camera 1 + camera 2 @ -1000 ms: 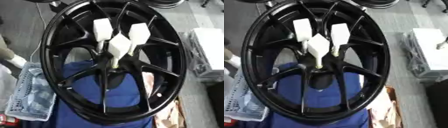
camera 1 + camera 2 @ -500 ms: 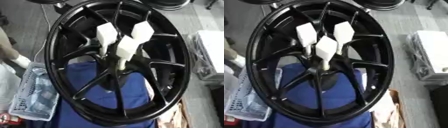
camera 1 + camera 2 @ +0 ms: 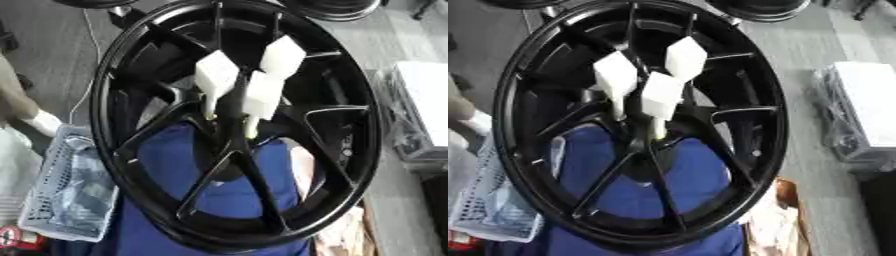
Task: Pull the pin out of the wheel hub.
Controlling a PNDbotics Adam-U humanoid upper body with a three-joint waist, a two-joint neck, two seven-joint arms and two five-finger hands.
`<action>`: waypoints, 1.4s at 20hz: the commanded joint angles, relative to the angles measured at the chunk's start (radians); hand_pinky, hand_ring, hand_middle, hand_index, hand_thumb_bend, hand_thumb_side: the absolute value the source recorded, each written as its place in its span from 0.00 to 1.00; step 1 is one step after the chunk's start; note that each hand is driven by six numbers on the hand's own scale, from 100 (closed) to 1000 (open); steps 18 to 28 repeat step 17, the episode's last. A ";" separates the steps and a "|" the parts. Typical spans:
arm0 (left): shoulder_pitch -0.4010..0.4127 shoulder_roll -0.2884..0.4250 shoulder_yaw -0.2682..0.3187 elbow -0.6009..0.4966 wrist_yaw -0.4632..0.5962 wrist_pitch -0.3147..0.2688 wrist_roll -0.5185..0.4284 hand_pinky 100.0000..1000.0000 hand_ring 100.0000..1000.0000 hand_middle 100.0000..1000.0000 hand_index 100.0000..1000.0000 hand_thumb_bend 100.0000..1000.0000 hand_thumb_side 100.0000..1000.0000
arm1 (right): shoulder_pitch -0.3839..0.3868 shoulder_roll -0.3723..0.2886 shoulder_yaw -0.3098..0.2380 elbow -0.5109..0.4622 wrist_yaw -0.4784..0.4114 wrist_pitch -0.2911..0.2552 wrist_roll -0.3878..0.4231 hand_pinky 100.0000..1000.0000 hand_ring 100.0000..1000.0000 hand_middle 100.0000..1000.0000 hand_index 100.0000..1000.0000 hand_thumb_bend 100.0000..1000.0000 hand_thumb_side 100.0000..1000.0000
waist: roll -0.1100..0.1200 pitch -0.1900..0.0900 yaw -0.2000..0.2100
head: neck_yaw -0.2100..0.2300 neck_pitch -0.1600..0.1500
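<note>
Here, with neither hand in view, we should grip one white-headed pin (image 3: 261,97) standing in the centre of the black wheel hub (image 3: 234,125) and draw it straight along its axis.

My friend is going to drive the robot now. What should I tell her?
Hands: neither robot hand shows in either eye view, so their state is unknown.
Things: the black wheel stands tilted over a blue cloth. Three white block-topped pins stick out of the hub at its middle.
Done: the wheel has turned; all three pins look seated in the hub.
Left: bring a hand in, take hold of a pin and pull it straight out of the hub.
Beside the wheel: a pale basket on the left.
</note>
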 commanded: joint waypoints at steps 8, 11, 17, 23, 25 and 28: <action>-0.153 0.167 -0.031 -0.015 -0.095 -0.024 -0.040 0.70 0.53 0.51 0.65 0.00 0.55 | -0.060 0.017 -0.028 -0.306 0.006 0.136 -0.512 0.47 0.67 0.68 0.78 0.00 0.52 | 0.021 -0.045 0.008 | -0.008 0.012; -0.204 0.228 -0.059 -0.015 -0.120 -0.026 -0.071 0.71 0.53 0.52 0.67 0.00 0.46 | -0.073 0.034 -0.038 -0.307 0.050 0.064 -0.513 0.47 0.67 0.68 0.78 0.00 0.53 | 0.025 -0.051 0.010 | -0.007 0.013; -0.275 0.297 -0.102 -0.015 -0.158 -0.018 -0.133 0.72 0.54 0.52 0.67 0.00 0.38 | -0.097 0.098 -0.023 -0.307 0.141 -0.091 -0.513 0.43 0.64 0.64 0.77 0.00 0.43 | 0.028 -0.055 0.018 | -0.008 0.013; -0.275 0.297 -0.102 -0.015 -0.158 -0.018 -0.133 0.72 0.54 0.52 0.67 0.00 0.38 | -0.097 0.098 -0.023 -0.307 0.141 -0.091 -0.513 0.43 0.64 0.64 0.77 0.00 0.43 | 0.028 -0.055 0.018 | -0.008 0.013; -0.275 0.297 -0.102 -0.015 -0.158 -0.018 -0.133 0.72 0.54 0.52 0.67 0.00 0.38 | -0.097 0.098 -0.023 -0.307 0.141 -0.091 -0.513 0.43 0.64 0.64 0.77 0.00 0.43 | 0.028 -0.055 0.018 | -0.008 0.013; -0.275 0.297 -0.102 -0.015 -0.158 -0.018 -0.133 0.72 0.54 0.52 0.67 0.00 0.38 | -0.097 0.098 -0.023 -0.307 0.141 -0.091 -0.513 0.43 0.64 0.64 0.77 0.00 0.43 | 0.028 -0.055 0.018 | -0.008 0.013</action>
